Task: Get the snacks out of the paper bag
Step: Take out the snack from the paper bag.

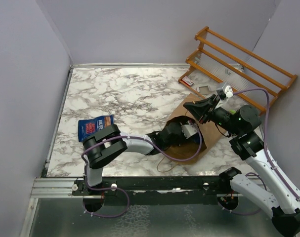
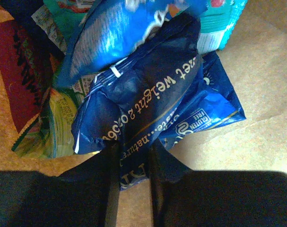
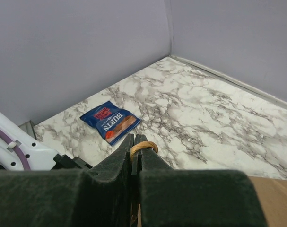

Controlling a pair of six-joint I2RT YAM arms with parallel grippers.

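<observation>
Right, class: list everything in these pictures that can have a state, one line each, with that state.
paper bag: lying on the table, mouth open.
bag handle: pinched in right gripper.
right gripper: shut on bag handle.
left gripper: inside the bag, shut on dark blue packet.
dark blue packet: in the bag, gripped at its edge.
blue packet: out, flat on the table.

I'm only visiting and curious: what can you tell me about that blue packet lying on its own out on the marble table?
The blue snack packet is a small, crinkly foil bag, blue with white BURTS lettering and a red-orange patch of print. It lies flat, printed face up, on the marble table near the left wall, well apart from the brown paper bag. In the right wrist view nothing touches it but the tabletop.
</observation>
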